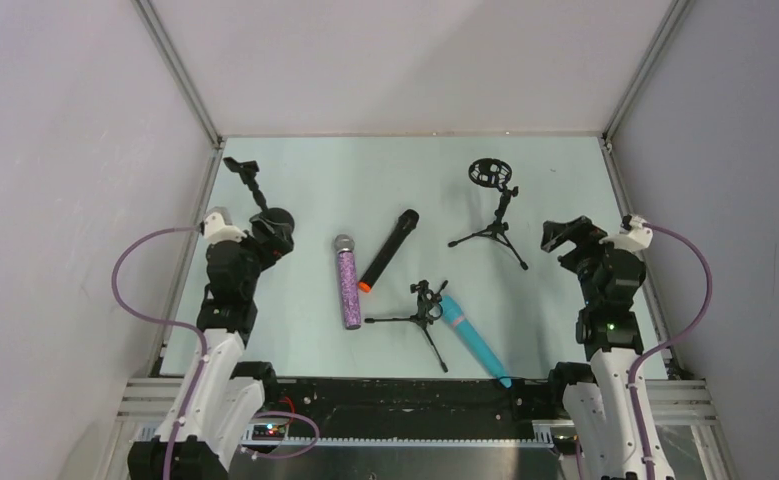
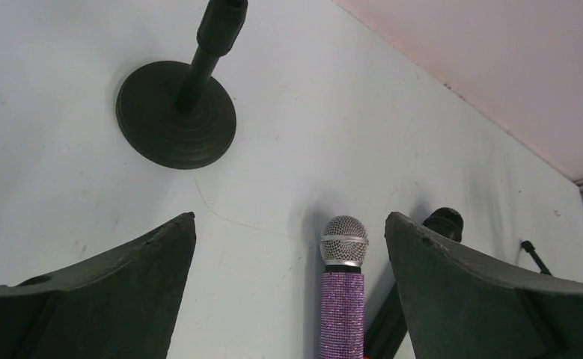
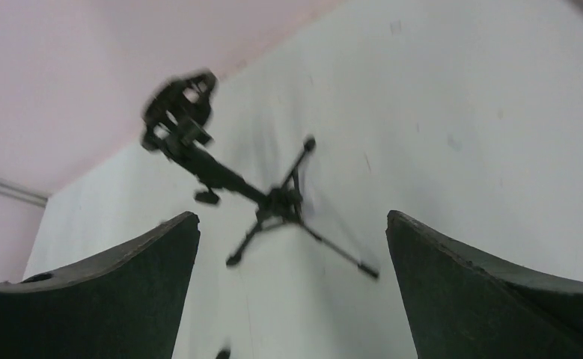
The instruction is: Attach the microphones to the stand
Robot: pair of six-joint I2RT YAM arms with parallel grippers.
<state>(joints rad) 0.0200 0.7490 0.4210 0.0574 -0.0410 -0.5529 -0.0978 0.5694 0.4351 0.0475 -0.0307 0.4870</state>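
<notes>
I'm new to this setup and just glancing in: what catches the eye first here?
Three microphones lie flat in the middle: a purple glitter mic beside a black mic with an orange end, and a turquoise mic closer to the near edge. Behind them to the right rises a tripod stand with an empty ring mount.

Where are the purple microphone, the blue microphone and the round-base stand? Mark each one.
purple microphone (image 1: 350, 290), top view, glitter handle.
blue microphone (image 1: 477, 343), top view, middle of body.
round-base stand (image 2: 153, 127), left wrist view, base disc.

Purple mic (image 1: 349, 287), black mic (image 1: 388, 250) and turquoise mic (image 1: 475, 340) lie flat.
</notes>
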